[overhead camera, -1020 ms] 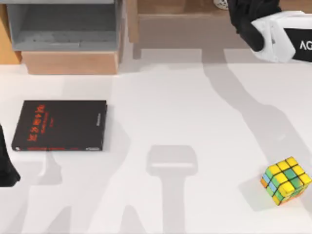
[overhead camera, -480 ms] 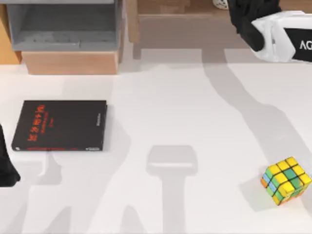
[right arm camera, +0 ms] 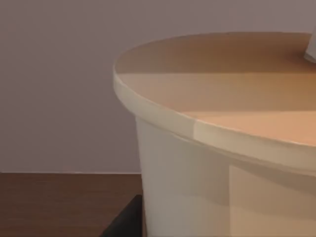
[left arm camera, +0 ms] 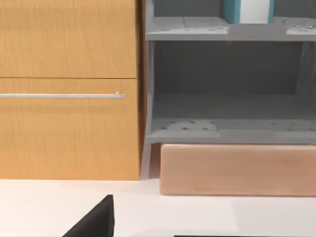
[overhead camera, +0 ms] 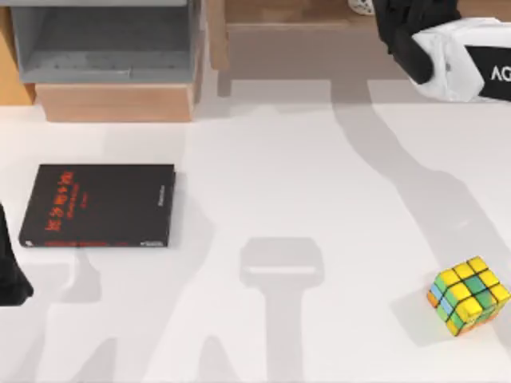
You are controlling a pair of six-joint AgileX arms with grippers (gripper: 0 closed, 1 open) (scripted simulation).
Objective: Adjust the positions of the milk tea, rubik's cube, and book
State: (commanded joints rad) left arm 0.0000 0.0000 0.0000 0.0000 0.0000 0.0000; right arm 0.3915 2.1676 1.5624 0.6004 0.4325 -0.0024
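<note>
The black book (overhead camera: 96, 206) with red lettering lies flat on the left of the white table. At the front right the rubik's cube (overhead camera: 469, 295) rests on the table, tilted on a corner. A sliver of the speckled milk tea (overhead camera: 362, 6) peeks out at the back edge, on the wooden ledge. My right gripper (overhead camera: 389, 17) is right beside it. In the right wrist view the milk tea (right arm camera: 207, 163) looms close as a white cup with a tan lid. My left arm (overhead camera: 11, 271) is parked at the left edge, near the book's front corner.
A grey open shelf unit (overhead camera: 104, 40) sits on a wooden base (overhead camera: 116, 102) at the back left. The brown wooden ledge (overhead camera: 295, 11) runs along the back. The left wrist view has an orange cabinet (left arm camera: 64, 128) and the grey shelves (left arm camera: 227, 131).
My right arm's white wrist has stayed where it was. The book, the cube and the left arm have not moved.
</note>
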